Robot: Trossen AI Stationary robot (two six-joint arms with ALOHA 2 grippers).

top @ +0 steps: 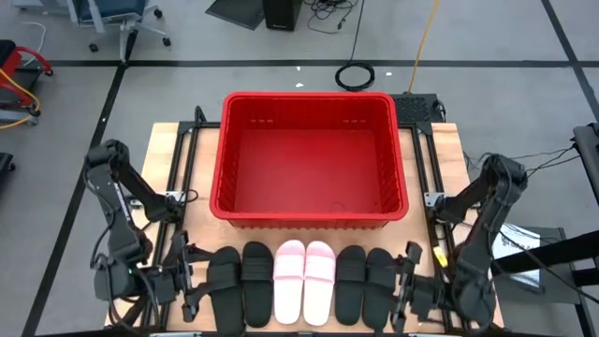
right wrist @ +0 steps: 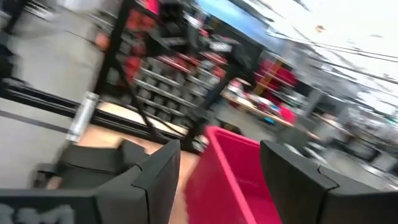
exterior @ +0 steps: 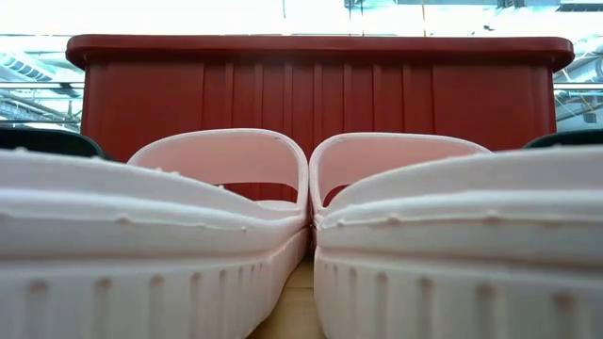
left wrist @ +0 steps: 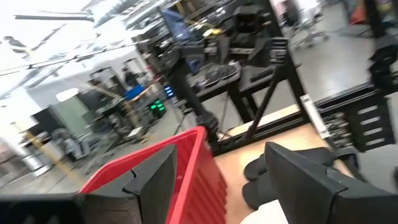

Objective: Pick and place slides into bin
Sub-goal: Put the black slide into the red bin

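Six slides sitting in a row along the table's near edge, red bin (top: 310, 159) sitting empty right behind them.
Going left to right: left gripper (top: 190, 281) is hanging with fingers apart just beside the first black pair (top: 240, 285), the pink pair (top: 304, 281) is lying in the middle, then the second black pair (top: 365, 285), and right gripper (top: 404, 281) is waiting just beside it, fingers spread too, holding nothing.

No legible text, labels, brands or numbers anywhere.
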